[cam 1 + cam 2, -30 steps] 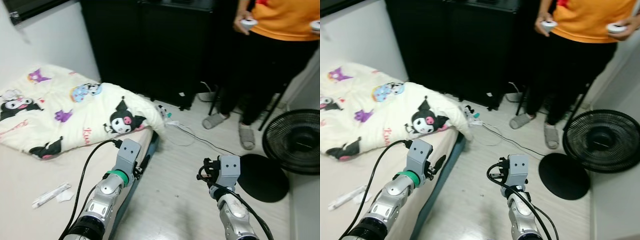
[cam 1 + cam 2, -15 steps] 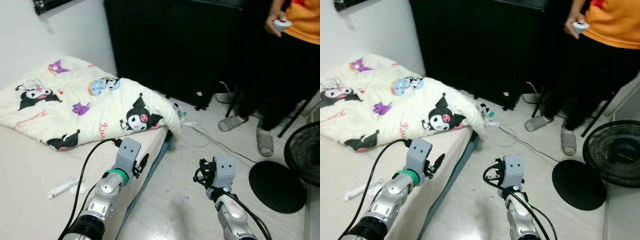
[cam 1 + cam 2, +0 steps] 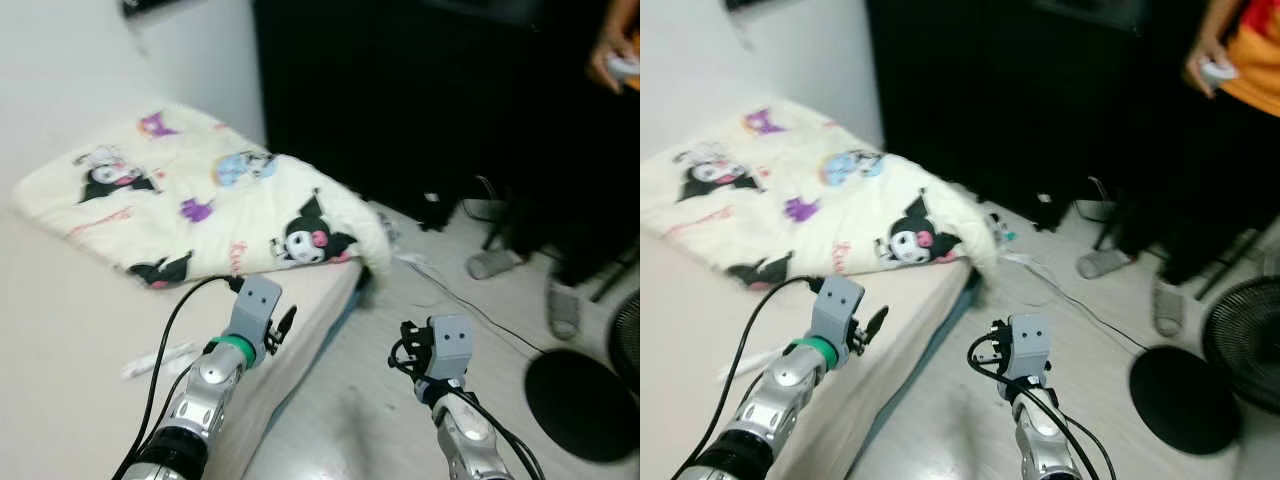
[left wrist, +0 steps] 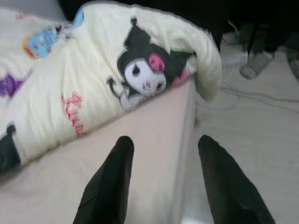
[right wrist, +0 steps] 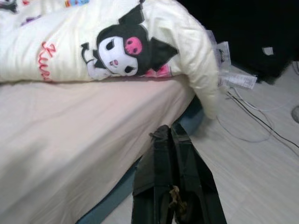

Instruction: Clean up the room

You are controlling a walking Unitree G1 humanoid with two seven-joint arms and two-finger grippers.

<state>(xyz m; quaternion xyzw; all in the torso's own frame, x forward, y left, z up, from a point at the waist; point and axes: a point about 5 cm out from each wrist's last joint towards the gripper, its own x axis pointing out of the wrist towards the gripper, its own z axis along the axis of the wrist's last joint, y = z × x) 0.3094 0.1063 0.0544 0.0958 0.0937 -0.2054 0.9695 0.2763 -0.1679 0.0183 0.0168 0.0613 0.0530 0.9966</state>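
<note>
Approaching bed; wrapper, likely litter to clear, lies on sheet beside left gripper, fingers spread, empty. Right gripper over floor, fingers closed, empty.

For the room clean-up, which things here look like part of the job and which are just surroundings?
Likely part of the job:
- white wrapper lying on the mattress
- rumpled cartoon blanket
- litter and cables on the floor by the bed corner

Just surroundings:
- black cabinet
- standing fan and its round base
- person holding a controller

Left gripper open over the mattress edge; right gripper shut.
</note>
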